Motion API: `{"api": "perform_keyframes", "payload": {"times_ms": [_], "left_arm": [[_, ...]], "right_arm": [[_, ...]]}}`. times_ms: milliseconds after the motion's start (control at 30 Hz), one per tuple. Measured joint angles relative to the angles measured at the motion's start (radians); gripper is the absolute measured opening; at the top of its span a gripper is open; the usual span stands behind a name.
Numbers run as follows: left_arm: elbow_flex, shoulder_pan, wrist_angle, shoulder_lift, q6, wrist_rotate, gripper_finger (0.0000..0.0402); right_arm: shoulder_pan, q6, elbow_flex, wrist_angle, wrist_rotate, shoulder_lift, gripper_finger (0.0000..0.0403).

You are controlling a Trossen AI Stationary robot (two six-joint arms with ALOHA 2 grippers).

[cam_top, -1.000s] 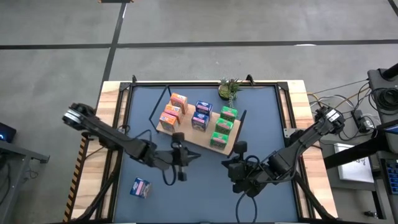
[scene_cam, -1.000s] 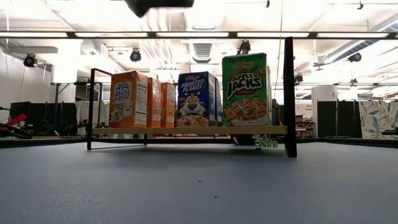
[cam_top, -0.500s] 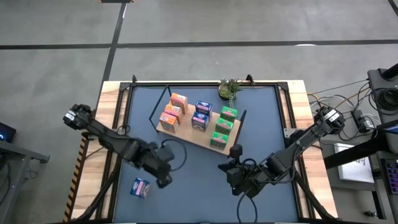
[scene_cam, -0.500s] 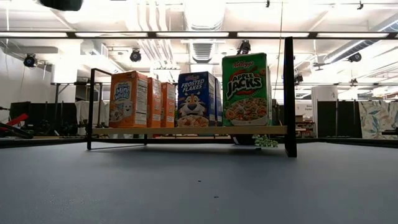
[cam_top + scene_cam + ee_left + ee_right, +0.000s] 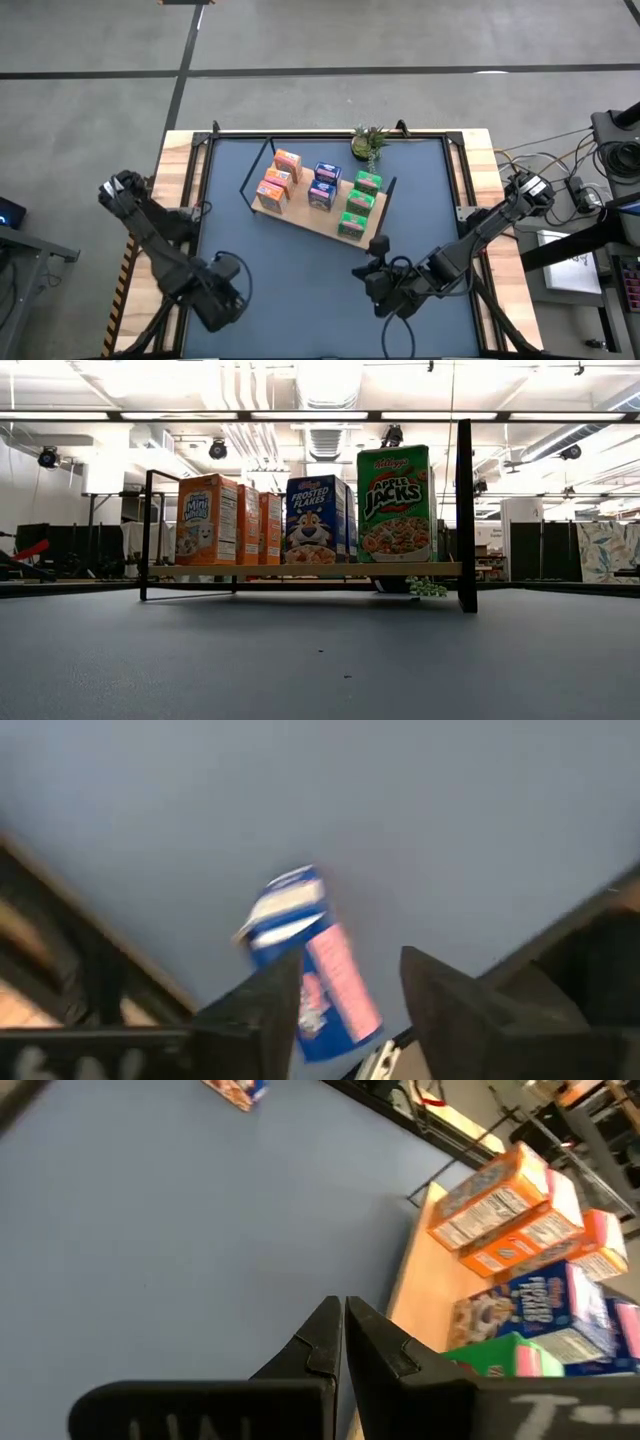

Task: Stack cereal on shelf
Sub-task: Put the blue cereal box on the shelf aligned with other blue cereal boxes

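A loose blue cereal box (image 5: 305,970) lies flat on the dark blue table near its near left corner. My left gripper (image 5: 350,960) hovers over it, open, its fingers still well above the box. In the high view my left gripper (image 5: 218,300) hides this box. The shelf (image 5: 300,215) stands at the table's far middle. On it stand orange-red boxes (image 5: 277,180), blue boxes (image 5: 323,185) and green boxes (image 5: 360,205). My right gripper (image 5: 375,275) waits shut near the shelf's near right end, empty.
A small green plant (image 5: 368,142) stands at the far edge behind the shelf. The shelf's black frame legs (image 5: 465,510) rise at its ends. Bare blue tabletop (image 5: 300,290) lies between the two grippers.
My left gripper has swung from the table's middle toward the near left corner. It now stands over the loose blue box, which has stayed where it lay.
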State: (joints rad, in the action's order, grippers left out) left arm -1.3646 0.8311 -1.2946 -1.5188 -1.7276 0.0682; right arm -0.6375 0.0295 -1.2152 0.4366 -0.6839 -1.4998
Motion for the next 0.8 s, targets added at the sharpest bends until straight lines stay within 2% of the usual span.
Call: {"api": "perform_keyframes", "payload": {"times_ms": [167, 333, 800], "left_arm": [[-0.001, 0.072, -0.030, -0.003, -0.124, 0.061, 0.0216], [-0.001, 0.108, -0.031, -0.046, -0.158, 0.078, 0.0252], [0.000, 0.111, -0.075, -0.147, -0.140, 0.019, 0.0258]], "right_arm": [[-0.006, 0.029, 0.002, -0.008, 0.013, 0.000, 0.0009], [-0.013, 0.050, 0.006, -0.009, 0.013, 0.000, 0.0009], [-0.039, 0.056, 0.010, -0.032, 0.012, 0.000, 0.0009]]}}
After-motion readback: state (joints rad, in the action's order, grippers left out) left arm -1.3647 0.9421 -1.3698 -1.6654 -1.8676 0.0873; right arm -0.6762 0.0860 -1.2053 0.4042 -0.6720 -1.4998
